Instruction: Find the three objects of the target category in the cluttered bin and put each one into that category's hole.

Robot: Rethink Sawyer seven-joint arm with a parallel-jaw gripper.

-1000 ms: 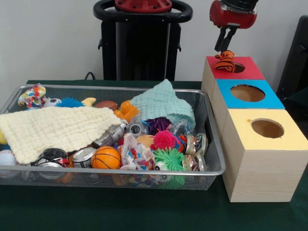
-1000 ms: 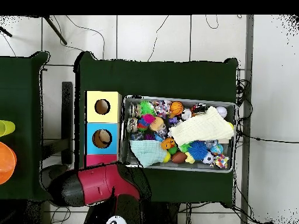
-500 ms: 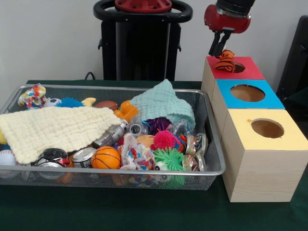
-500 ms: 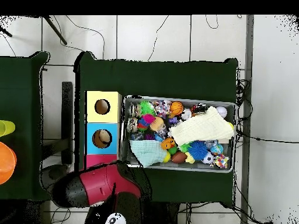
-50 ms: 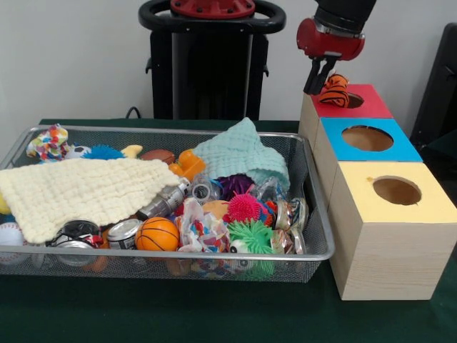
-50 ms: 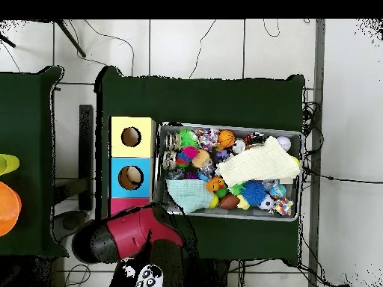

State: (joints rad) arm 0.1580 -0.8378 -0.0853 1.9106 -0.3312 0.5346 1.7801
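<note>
I've got the gripper [image 5: 315, 80] hanging empty, fingers close together, with the orange striped toy [image 5: 333, 90] just at its four o'clock, perched on the red box [image 5: 368, 106] beside the hole [image 5: 354, 100].

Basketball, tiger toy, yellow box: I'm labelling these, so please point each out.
Basketball [image 5: 157, 234], front view, centre of the ball.
Tiger toy [image 5: 334, 90], front view, its striped body.
Yellow box [image 5: 371, 246], front view, wooden front wall.

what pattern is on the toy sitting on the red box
Orange with black stripes, tiger-like; the striped toy shows best in the front view.
</note>
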